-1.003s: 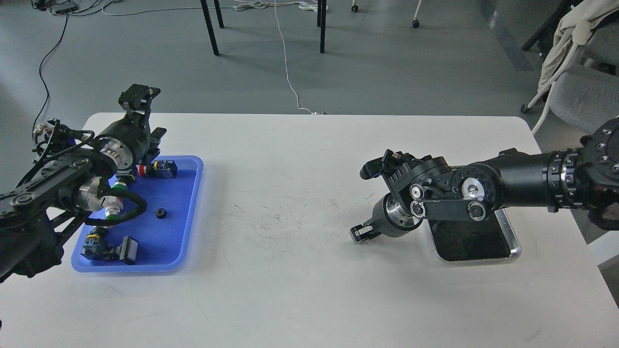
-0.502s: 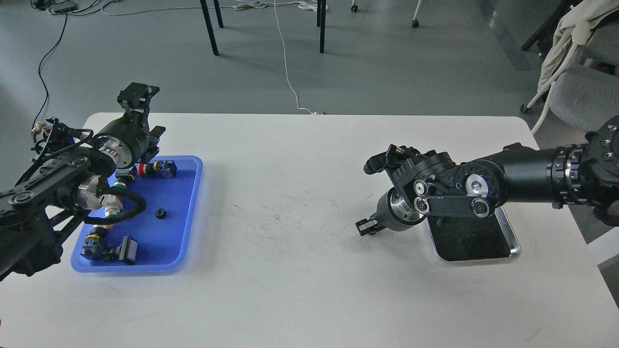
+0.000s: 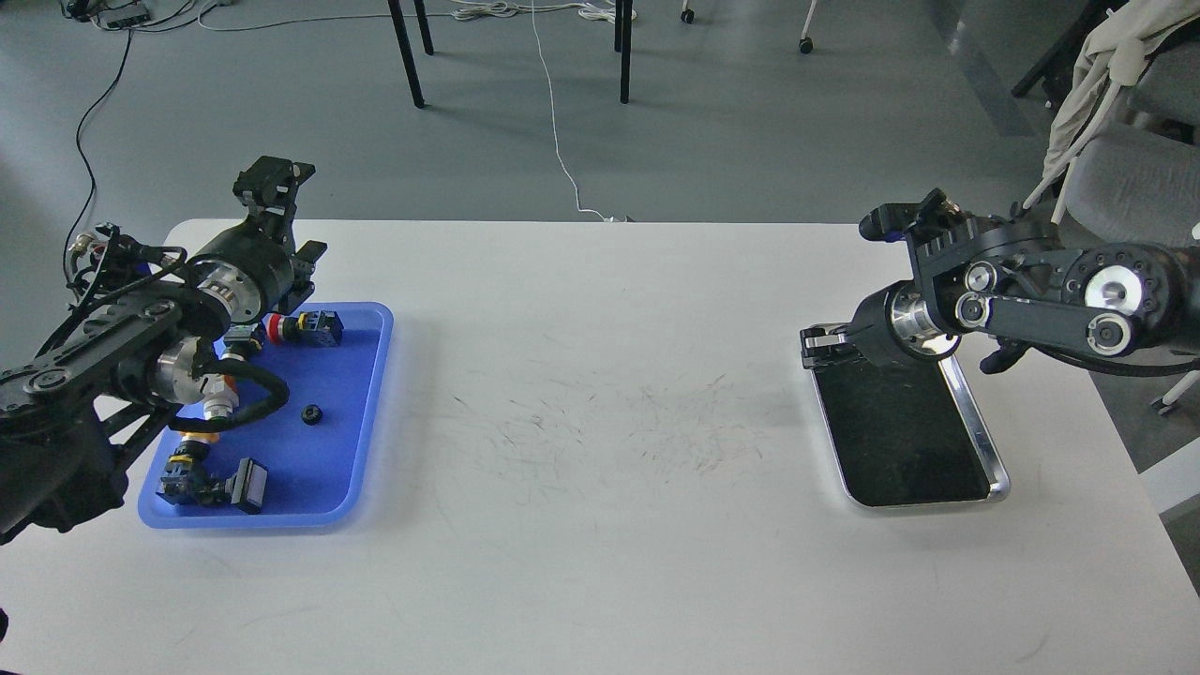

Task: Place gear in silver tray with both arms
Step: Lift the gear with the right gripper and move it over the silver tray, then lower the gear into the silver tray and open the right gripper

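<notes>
The gear (image 3: 310, 413) is small and black and lies loose in the middle of the blue plastic tray (image 3: 370, 394) on the left. The silver tray (image 3: 999, 472) sits on the right side of the white table; its dark bottom holds nothing. My left gripper (image 3: 274, 186) is raised over the far left corner of the table, behind the blue tray; its fingers are too dark to tell apart. My right gripper (image 3: 817, 344) hovers at the silver tray's far left corner, seen small and end-on, with nothing visible in it.
The blue tray also holds several push-button switches, such as a red one (image 3: 300, 327) at its far end and a dark one (image 3: 214, 485) at its near end. Table legs, cables and a chair (image 3: 1125, 178) stand beyond the table.
My right arm has swung right and back, from left of the silver tray to its far left corner, uncovering the tray. My left arm has barely moved.
</notes>
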{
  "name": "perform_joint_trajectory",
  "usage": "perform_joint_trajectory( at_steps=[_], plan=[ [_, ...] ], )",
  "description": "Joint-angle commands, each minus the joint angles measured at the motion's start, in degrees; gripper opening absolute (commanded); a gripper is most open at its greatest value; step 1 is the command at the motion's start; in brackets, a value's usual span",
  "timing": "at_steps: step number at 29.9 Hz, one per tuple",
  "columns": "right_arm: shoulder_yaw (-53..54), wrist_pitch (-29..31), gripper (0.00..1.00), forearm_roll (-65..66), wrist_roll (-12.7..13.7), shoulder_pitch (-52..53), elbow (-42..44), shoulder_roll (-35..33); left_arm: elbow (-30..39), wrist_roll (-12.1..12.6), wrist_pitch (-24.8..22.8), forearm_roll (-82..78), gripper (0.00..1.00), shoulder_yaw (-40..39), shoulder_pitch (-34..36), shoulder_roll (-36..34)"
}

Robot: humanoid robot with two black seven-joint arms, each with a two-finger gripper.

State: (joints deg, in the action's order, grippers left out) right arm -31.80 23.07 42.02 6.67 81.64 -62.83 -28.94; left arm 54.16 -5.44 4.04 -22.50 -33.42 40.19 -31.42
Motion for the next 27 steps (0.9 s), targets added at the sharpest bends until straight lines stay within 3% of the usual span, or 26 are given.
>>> perform_joint_trajectory(
  at_steps=[1,10,18,27],
  plan=[
    [0.3,-0.4,0.05,0.8,-0.3,-3.8,2.6,-1.0,0.0,-0.1,0.1,0.0,0.98,0.0,0.0,0.1],
    [2.6,-1.5,0.05,0.9,-0.3,-9.0,5.8,0.5,-0.1,-0.1,0.1,0.0,0.98,0.0,0.0,0.1],
    [2.6,-1.5,0.16,0.9,-0.3,-9.4,5.6,0.6,-0.1,-0.1,0.1,0.0,0.98,0.0,0.0,0.1],
    [2.6,-1.5,0.17,0.9,-0.3,-9.2,5.4,-0.1,-0.1,-0.1,0.2,0.0,0.98,0.0,-0.1,0.1]
  ],
)
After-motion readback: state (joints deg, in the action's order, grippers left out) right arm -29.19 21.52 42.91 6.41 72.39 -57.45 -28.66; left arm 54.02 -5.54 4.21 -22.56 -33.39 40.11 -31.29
